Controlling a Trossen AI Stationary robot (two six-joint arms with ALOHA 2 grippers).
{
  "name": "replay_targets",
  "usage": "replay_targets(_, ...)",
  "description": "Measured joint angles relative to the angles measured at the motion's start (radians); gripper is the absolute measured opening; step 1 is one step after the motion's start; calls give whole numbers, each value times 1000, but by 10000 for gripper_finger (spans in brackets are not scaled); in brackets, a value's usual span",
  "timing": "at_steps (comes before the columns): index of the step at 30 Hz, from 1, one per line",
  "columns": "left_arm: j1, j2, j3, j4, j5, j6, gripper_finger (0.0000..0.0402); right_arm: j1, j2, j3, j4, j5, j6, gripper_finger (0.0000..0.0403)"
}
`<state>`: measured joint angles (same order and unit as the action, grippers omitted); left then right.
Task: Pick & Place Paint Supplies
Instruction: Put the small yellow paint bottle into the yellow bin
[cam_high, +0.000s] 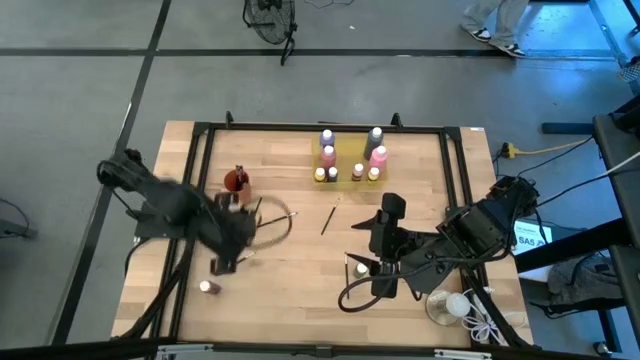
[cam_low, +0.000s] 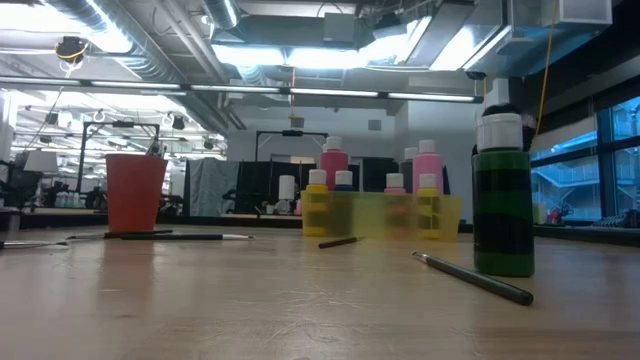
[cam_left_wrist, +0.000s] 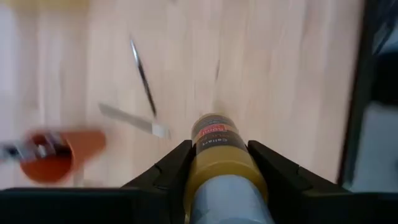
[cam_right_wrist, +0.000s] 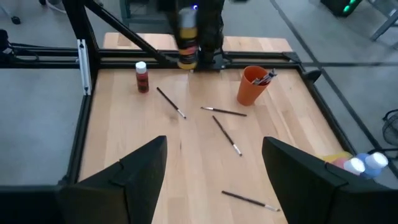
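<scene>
Holding a yellow plastic paint bottle with a dark label band (cam_left_wrist: 219, 168) in the left gripper (cam_left_wrist: 219, 144), fingers closed narrow on both sides of the bottle's body. Positioning this load over the left part of the pale wooden table (cam_high: 300, 270), between the orange cup of brushes (cam_high: 236, 181) and a small red white-capped bottle (cam_high: 206, 287). It is hanging clear of the wood.

Waiting with the right gripper (cam_right_wrist: 214, 142) high over the right half of the table, fingers spread wide and holding nothing.

Judging the step in hand as transport of the yellow bottle toward the right gripper for a handover, with the translucent yellow tray (cam_high: 345, 150) at the far middle of the table, where pink, purple and yellow white-capped bottles (cam_high: 328, 155) are already standing.

Advice for doing it well:
- Maintaining firm grip on the smooth round body, since a slip or a twist in the fingers is likely.
- Lifting high enough for passing over the thin dark-handled brushes (cam_right_wrist: 227, 134) lying loose on the wood.
- Approaching the right gripper from a free side, avoiding knocking its open fingers.
- Letting the right fingers close on the bottle before releasing.
</scene>
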<state>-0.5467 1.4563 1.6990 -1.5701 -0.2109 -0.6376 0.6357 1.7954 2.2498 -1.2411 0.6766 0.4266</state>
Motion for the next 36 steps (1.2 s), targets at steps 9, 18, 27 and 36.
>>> replay_targets(9,204,141,382,3,-160,242,136,-63,0,0,78,22,-108,268)
replay_targets(18,236,259,510,310,-191,519,136,-121,0,0,139,-45,-166,268)
replay_targets(27,234,277,512,348,-189,546,136,-140,60,0,59,-90,-248,268)
replay_targets(36,215,277,512,376,-182,516,136,-145,65,0,63,16,-256,269)
